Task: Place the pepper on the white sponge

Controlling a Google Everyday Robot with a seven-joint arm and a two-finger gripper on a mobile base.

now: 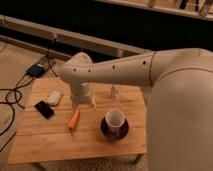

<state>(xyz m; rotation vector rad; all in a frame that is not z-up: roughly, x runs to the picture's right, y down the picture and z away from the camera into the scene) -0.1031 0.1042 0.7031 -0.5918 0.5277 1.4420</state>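
The slim orange pepper point(74, 120) lies on the wooden table point(50, 142), its darker tip pointing toward the front edge. The white sponge point(54, 97) sits at the table's back left, apart from the pepper. My gripper point(83, 106) hangs straight down from the white arm, high above the table. Its fingers point(74, 105) are spread open and hold nothing.
A black flat object point(44, 109) lies just in front of the sponge. A white cup point(115, 120) stands on a dark round plate point(106, 131) to the pepper's right. A small pale item point(115, 91) stands at the back. Cables and a device point(35, 70) lie on the floor to the left.
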